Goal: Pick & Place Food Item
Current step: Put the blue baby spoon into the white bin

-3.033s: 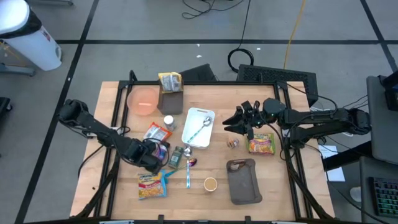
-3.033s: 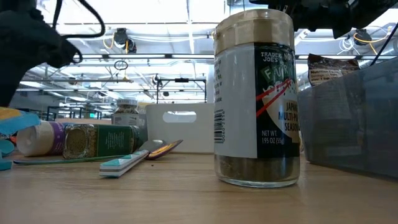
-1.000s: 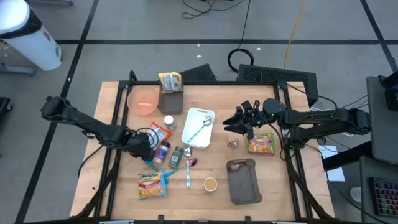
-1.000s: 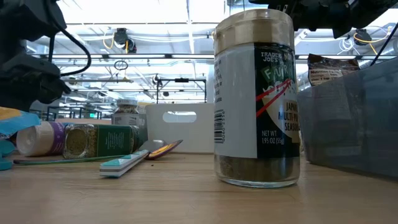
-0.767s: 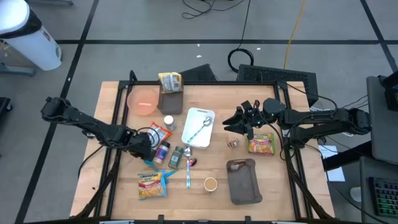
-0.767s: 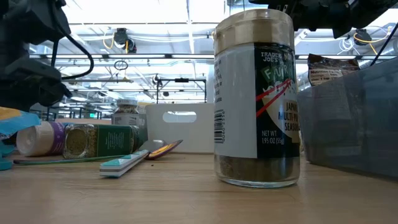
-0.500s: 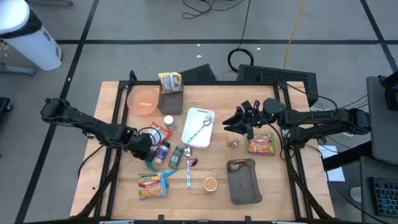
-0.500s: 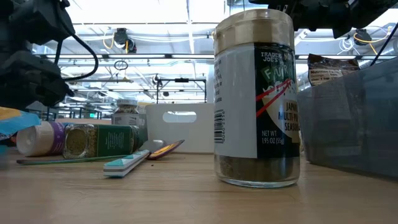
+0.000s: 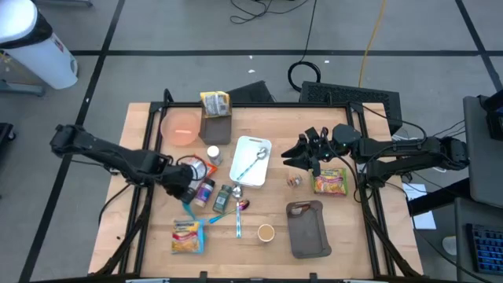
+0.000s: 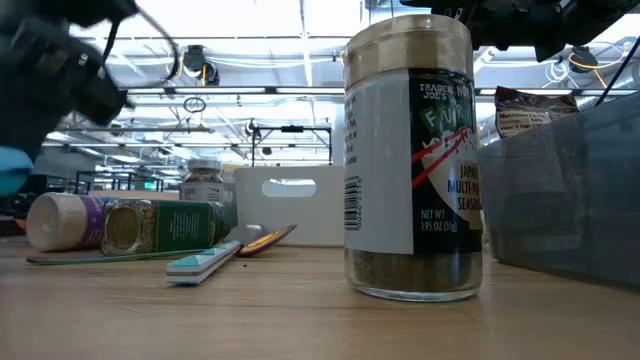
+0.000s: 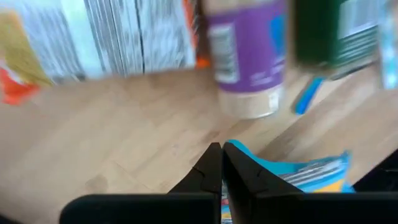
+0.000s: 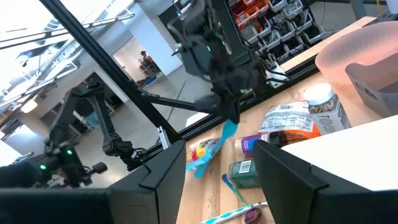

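Observation:
A yellow food packet with a blue end (image 9: 187, 234) is at the table's near left; the right wrist view shows it as well (image 12: 205, 151), hanging under the fingers. My left gripper (image 9: 183, 194) is above its far end, pointing steeply down, shut on the blue end (image 11: 292, 174). My right gripper (image 9: 302, 154) hovers open and level over the table's right half, touching nothing. Its own fingers (image 12: 217, 186) frame the scene in the right wrist view. My left gripper pinches the packet's blue end (image 12: 229, 129) between its two fingers, coming from above and slanting down. The packet hangs slack below the fingers, tilted. Whether its yellow lower end (image 9: 185, 244) still rests on the table, I cannot tell.
Beside the left gripper lie a purple-labelled bottle (image 9: 206, 191), a green jar (image 9: 222, 196) and an orange packet (image 9: 198, 167). A white tray with a spoon (image 9: 250, 160), a pink bowl (image 9: 182, 126), two more spoons, a cup (image 9: 266, 232), a dark tray (image 9: 306, 228) and a ramen packet (image 9: 331, 181) lie around.
My left gripper has shut on the packet's blue end and then risen, rolling a little. The blue end has come up off the table with it, and the packet has been drawn narrower and more upright, toward the gripper.

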Controlling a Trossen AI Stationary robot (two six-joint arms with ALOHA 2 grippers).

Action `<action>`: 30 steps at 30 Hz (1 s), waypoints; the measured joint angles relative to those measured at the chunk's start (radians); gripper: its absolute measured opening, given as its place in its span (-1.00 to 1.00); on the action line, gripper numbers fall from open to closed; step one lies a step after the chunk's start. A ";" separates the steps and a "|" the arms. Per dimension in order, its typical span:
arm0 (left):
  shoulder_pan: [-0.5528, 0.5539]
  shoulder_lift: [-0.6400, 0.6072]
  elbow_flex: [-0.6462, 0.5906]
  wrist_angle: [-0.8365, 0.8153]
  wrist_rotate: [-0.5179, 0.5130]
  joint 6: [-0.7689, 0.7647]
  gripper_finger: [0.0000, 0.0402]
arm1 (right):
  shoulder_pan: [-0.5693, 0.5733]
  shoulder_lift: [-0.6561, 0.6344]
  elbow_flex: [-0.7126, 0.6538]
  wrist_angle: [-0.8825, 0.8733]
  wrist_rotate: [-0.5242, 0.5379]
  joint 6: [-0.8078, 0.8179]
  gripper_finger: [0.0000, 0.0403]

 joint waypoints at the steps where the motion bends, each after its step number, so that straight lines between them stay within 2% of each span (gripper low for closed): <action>1: 0.006 -0.003 0.036 -0.032 -0.025 0.016 -0.98 | 0.000 0.000 0.000 0.000 0.000 0.000 -0.10; 8: 0.046 -0.016 0.276 -0.223 -0.238 0.113 -0.98 | 0.000 0.000 0.000 0.000 0.000 -0.018 -0.10; 13: 0.067 -0.017 0.416 -0.223 -0.400 0.205 -0.99 | 0.013 0.000 0.000 0.013 0.000 -0.016 -0.10; 16: 0.089 0.002 0.485 -0.221 -0.448 0.261 -0.98 | 0.043 0.000 0.000 0.059 0.002 -0.022 -0.10; 20: 0.130 0.080 0.570 -0.216 -0.457 0.357 -0.99 | 0.103 0.000 0.000 0.099 0.085 -0.045 -0.10; 23: 0.162 0.171 0.648 -0.188 -0.413 0.464 -0.99 | 0.129 0.007 0.000 0.100 0.129 -0.050 -0.10; 30: 0.211 0.438 0.901 -0.082 -0.308 0.735 -0.99 | 0.133 0.069 0.001 0.109 0.105 0.027 -0.10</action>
